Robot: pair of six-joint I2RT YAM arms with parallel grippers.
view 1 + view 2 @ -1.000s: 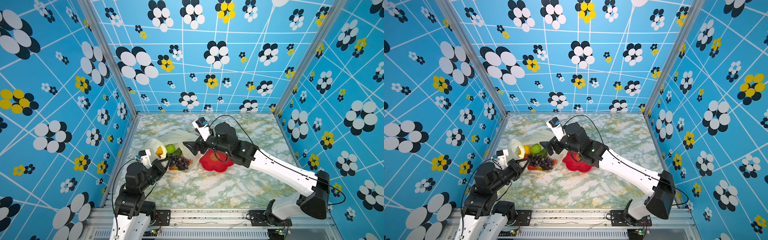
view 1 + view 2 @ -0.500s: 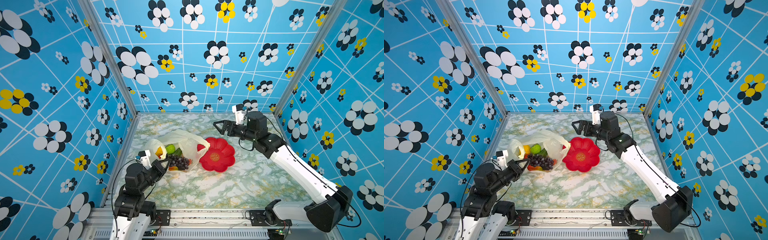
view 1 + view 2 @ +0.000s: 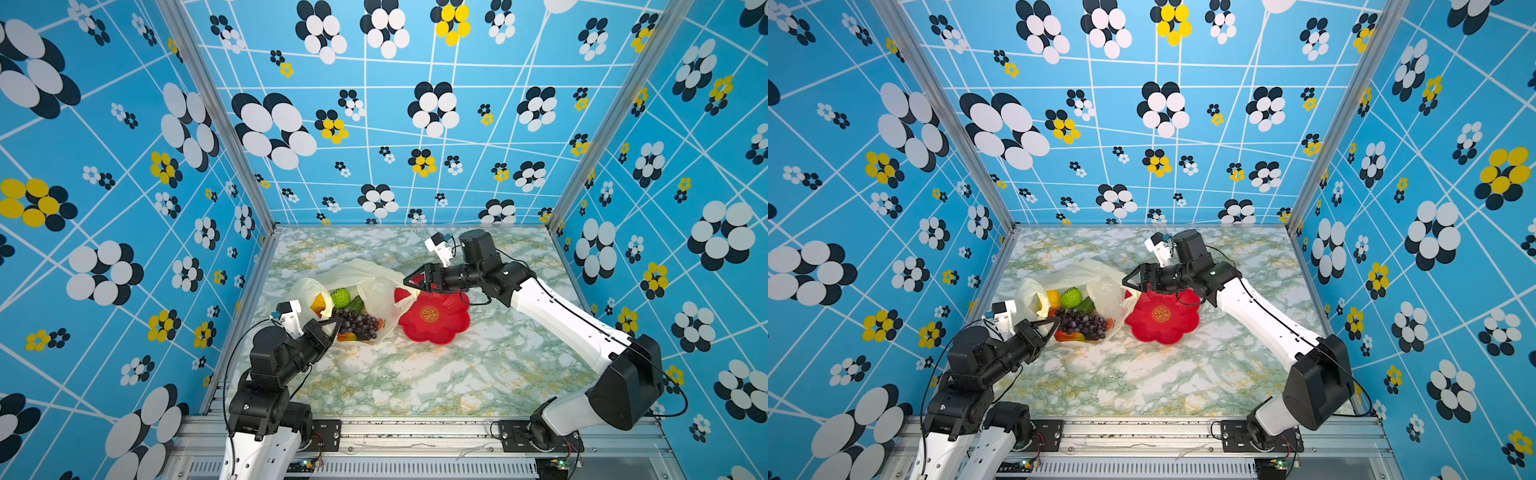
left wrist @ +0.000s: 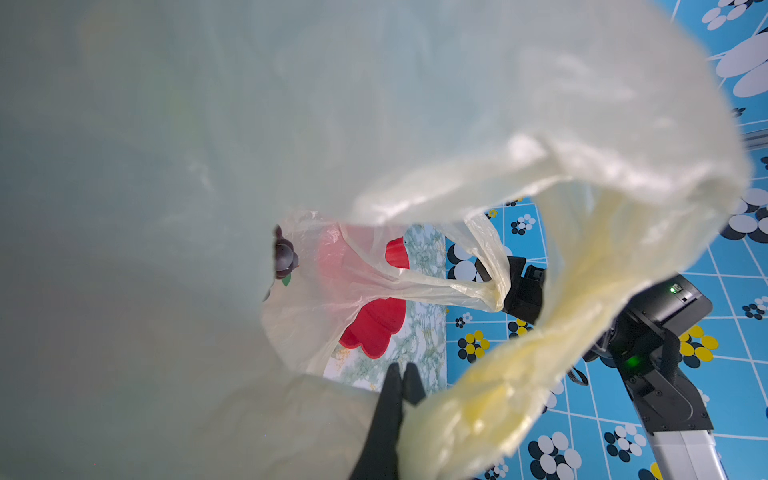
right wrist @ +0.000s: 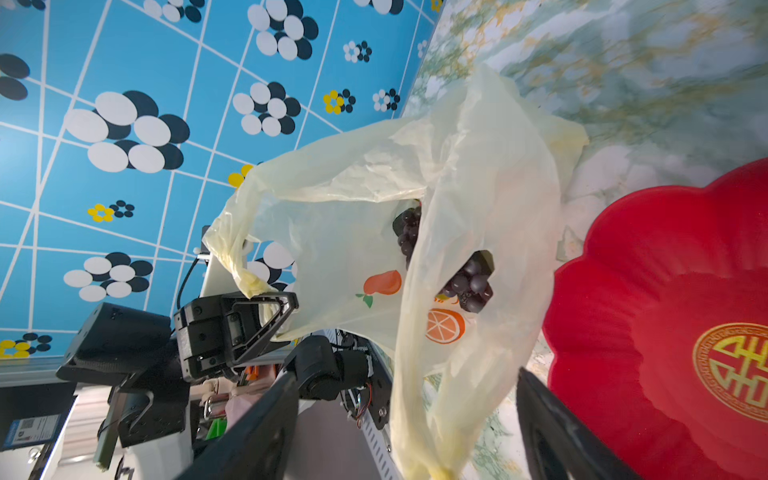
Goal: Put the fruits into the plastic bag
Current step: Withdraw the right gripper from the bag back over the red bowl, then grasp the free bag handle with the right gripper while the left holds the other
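Now | plastic bag [image 5: 478, 174] handle between right fingers [image 5: 257, 432] | left fingers [image 4: 386, 407] pinch rim

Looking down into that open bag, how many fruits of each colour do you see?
Purple: 1, grape bunch
Green: 2, bumpy ball, cucumber
Yellow: 1, yellow piece
Red-orange: at least 1, red-orange piece, partly hidden
Total: at least 5
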